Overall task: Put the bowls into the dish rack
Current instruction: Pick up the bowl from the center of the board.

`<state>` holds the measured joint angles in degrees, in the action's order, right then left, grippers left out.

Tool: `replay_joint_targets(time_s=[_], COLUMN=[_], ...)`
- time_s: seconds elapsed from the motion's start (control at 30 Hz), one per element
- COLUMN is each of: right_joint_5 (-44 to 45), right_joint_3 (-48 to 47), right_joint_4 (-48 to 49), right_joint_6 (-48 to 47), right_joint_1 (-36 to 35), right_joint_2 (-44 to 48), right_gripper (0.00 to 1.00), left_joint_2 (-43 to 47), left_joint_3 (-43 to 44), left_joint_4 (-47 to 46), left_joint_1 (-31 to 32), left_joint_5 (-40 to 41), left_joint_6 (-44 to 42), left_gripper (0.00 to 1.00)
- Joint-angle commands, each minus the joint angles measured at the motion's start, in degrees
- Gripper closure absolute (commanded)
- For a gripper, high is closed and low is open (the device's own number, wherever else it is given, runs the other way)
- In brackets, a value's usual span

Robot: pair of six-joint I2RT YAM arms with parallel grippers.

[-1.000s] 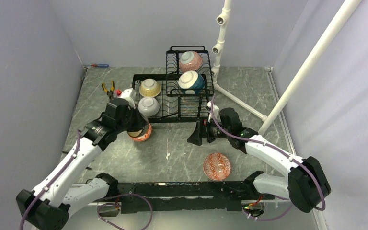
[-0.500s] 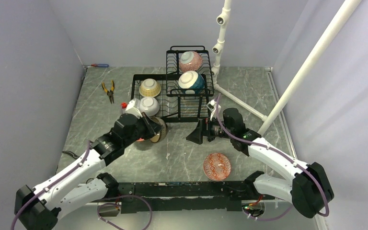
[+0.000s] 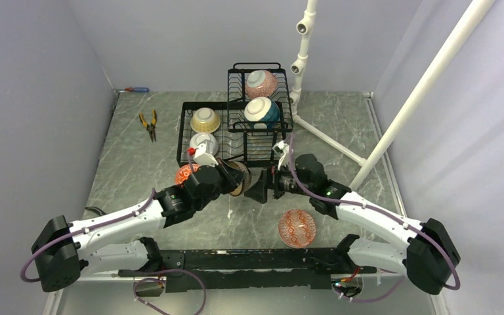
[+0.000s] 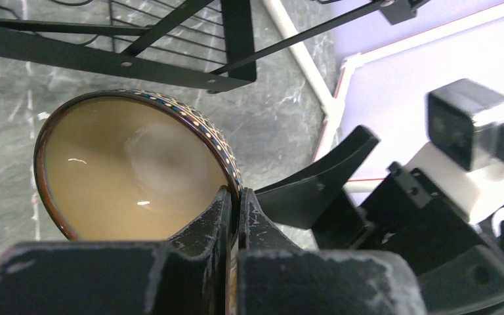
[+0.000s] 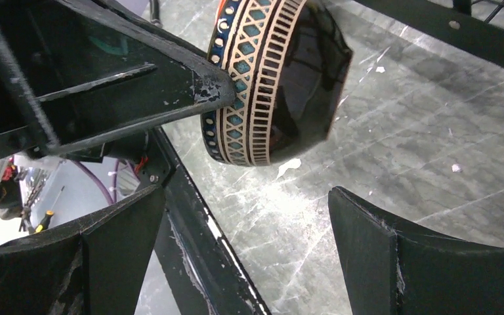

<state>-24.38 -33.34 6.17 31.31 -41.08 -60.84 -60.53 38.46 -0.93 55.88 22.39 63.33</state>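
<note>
Left gripper [image 4: 237,200] clamped on rim of brown patterned bowl [image 4: 131,170]; swung in from 9 o'clock to centre, dish rack [image 3: 183,128] at 12. Right gripper [image 5: 246,193] spread wide at bowl's 3 o'clock: handover judged imminent.

Rack base: cream-yellow bowl [image 3: 205,120], white bowl [image 3: 203,142]. Raised tier [image 3: 257,66]: pink bowl [image 3: 260,83], teal-and-white bowl [image 3: 262,112]. Red-patterned bowls [image 3: 296,228] unloaded.

No writing, label, brand or number can be read anywhere, neither on the bowls [image 3: 261,111] nor on the dish rack [image 4: 238,33]
</note>
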Motion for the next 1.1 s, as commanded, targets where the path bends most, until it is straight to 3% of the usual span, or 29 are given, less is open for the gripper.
replay_joint_targets(time_s=[0.0, 0.23, 0.53, 0.8, 1.07], right_joint_5=[10.1, 18.9, 21.2, 22.7, 24.0], right_joint_3=[-3.2, -3.6, -3.5, -4.1, -3.4], right_joint_4=[2.1, 4.5, 13.6, 15.4, 18.1], right_joint_6=[1.2, 1.0, -0.9, -2.6, -4.6], right_joint_1=[-3.7, -5.7, -6.2, -7.0, -8.3], right_joint_2=[-2.4, -4.0, -6.3, -7.6, -8.0], right_gripper=[0.00, 0.00, 0.02, 0.16, 0.21], left_joint_2=[-0.7, -0.3, 0.1, 1.0, 1.2], left_joint_3=[4.7, 4.1, 3.6, 3.1, 2.9], left_joint_4=[-11.7, -12.7, -13.6, -12.8, -11.8], left_joint_1=[1.0, 1.0, 1.1, 1.1, 1.1], left_joint_5=[4.1, 2.1, 0.3, 1.0, 1.2], left_joint_6=[2.5, 4.4, 5.3, 6.0, 6.8], left_gripper=[0.97, 0.97, 0.97, 0.98, 0.97])
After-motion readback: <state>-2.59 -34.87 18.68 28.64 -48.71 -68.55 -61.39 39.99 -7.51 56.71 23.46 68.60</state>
